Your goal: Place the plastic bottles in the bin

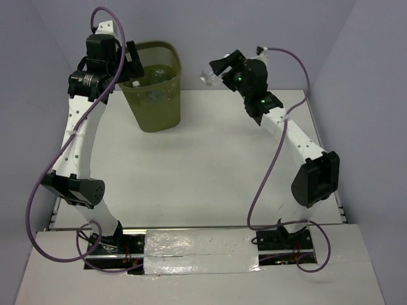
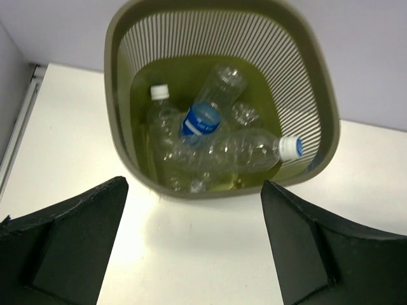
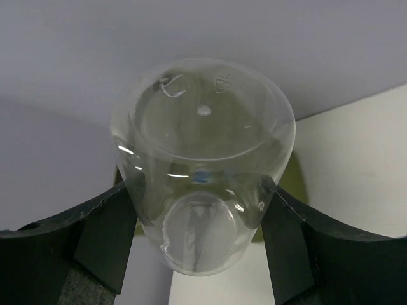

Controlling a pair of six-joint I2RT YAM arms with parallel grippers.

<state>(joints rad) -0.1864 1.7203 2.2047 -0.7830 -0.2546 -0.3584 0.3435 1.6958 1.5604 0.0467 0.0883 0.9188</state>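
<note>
A robotics lab cell: white table [image 1: 210, 165] between plain grey walls [image 1: 210, 25], silver tape [image 1: 197, 251] at its near edge.

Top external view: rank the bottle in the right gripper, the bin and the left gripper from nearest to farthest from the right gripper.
1. The clear bottle: clamped between the fingers of the right gripper, touching it.
2. The bin: on the table to that gripper's left.
3. The left gripper: farther left, open above the bin's left rim.
</note>
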